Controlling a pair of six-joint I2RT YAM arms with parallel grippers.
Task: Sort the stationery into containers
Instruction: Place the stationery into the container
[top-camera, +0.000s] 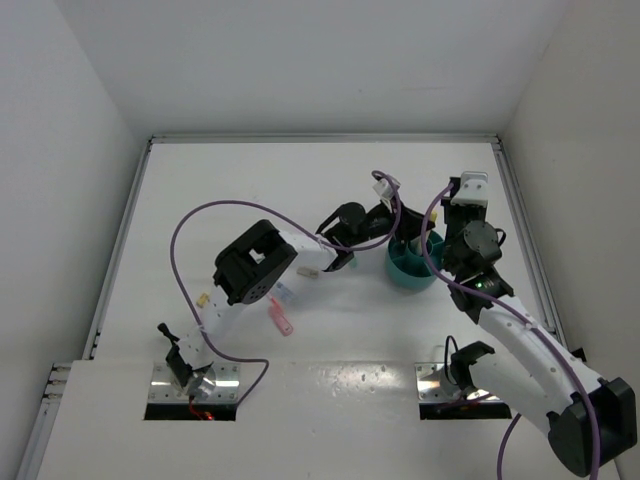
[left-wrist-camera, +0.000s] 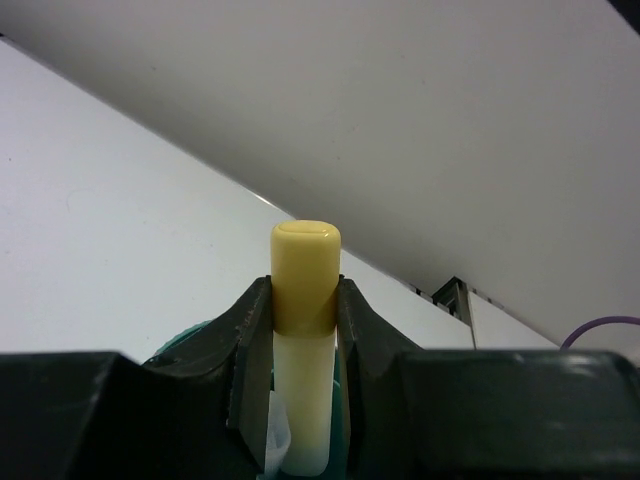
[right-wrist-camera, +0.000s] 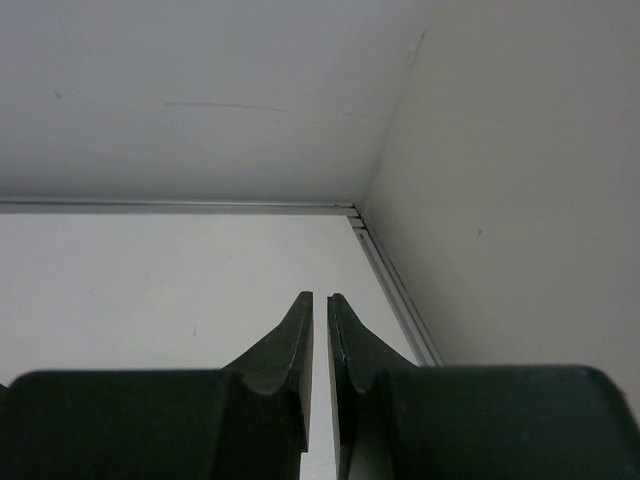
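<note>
My left gripper (left-wrist-camera: 305, 288) is shut on a yellow marker (left-wrist-camera: 305, 255), which stands upright with its cap above the fingertips. Its lower end hangs over the round teal tub (left-wrist-camera: 186, 342), whose rim shows just below the jaws. From above, the left gripper (top-camera: 393, 228) reaches over the tub (top-camera: 410, 273) at mid-table. My right gripper (top-camera: 467, 192) hovers just behind and right of the tub. In the right wrist view the right gripper (right-wrist-camera: 320, 298) holds nothing, its jaws a thin slit apart. A pink marker (top-camera: 282, 320) and a light-blue item (top-camera: 285, 295) lie on the table left of the tub.
A tiny yellow piece (top-camera: 203, 298) lies near the left arm's lower link. The table's raised metal edge (right-wrist-camera: 395, 285) and the right wall stand close beyond the right gripper. Purple cables (top-camera: 190, 225) loop over the table above both arms.
</note>
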